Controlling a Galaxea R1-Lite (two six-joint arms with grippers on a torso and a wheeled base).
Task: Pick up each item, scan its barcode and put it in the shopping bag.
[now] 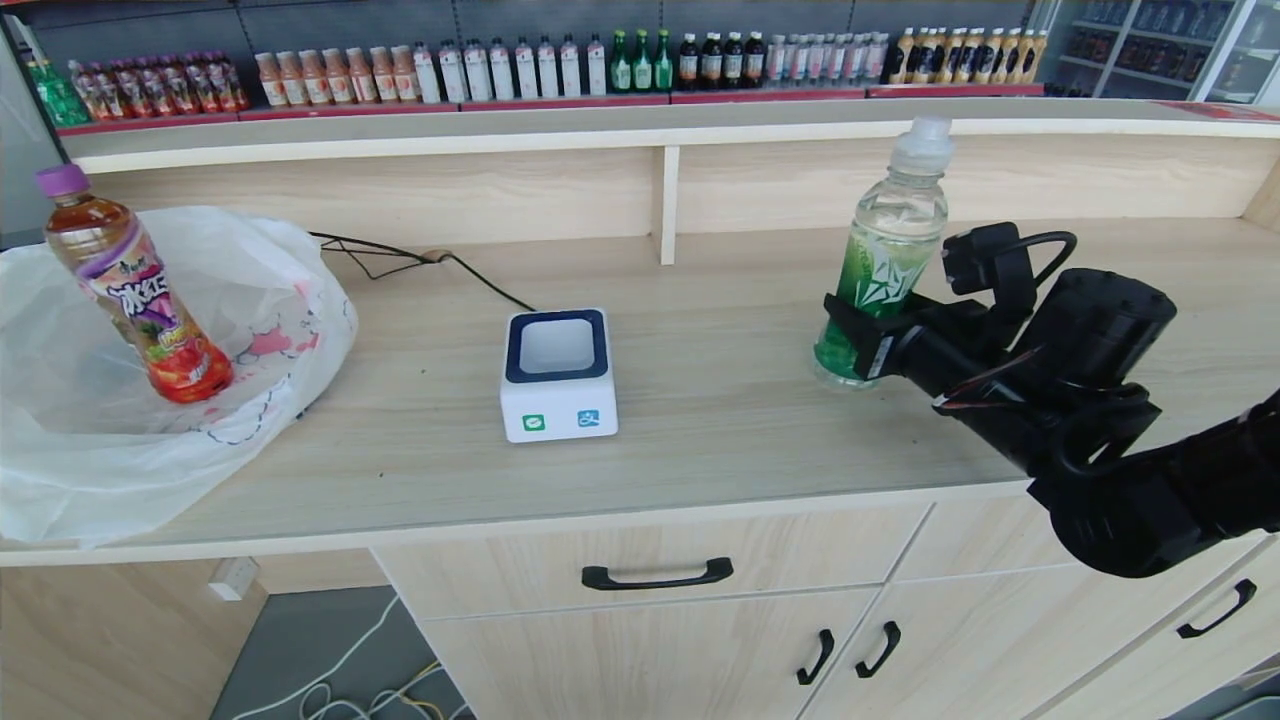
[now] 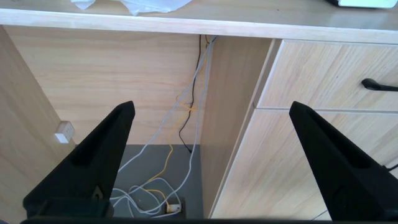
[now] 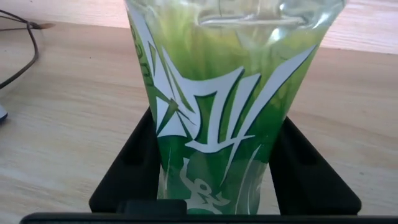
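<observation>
Fingers (image 3: 124, 168) of the right gripper (image 1: 858, 338) grip the lower half of an upright green bottle (image 1: 888, 255), right of the scanner (image 1: 557, 375) on the counter (image 1: 720, 400); its label carries white angular marks. The left gripper (image 2: 211, 109) is held in front of the counter, above the height of its top, fingers (image 2: 93, 162) wide apart. A purple-capped tea bottle (image 1: 130, 290) with a red label leans in the shopping bag (image 1: 280, 290).

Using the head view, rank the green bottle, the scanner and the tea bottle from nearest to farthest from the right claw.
1. green bottle: gripped in the right claw, at the counter's right.
2. scanner: mid-counter, to the claw's left.
3. tea bottle: far left, leaning in the bag.
</observation>
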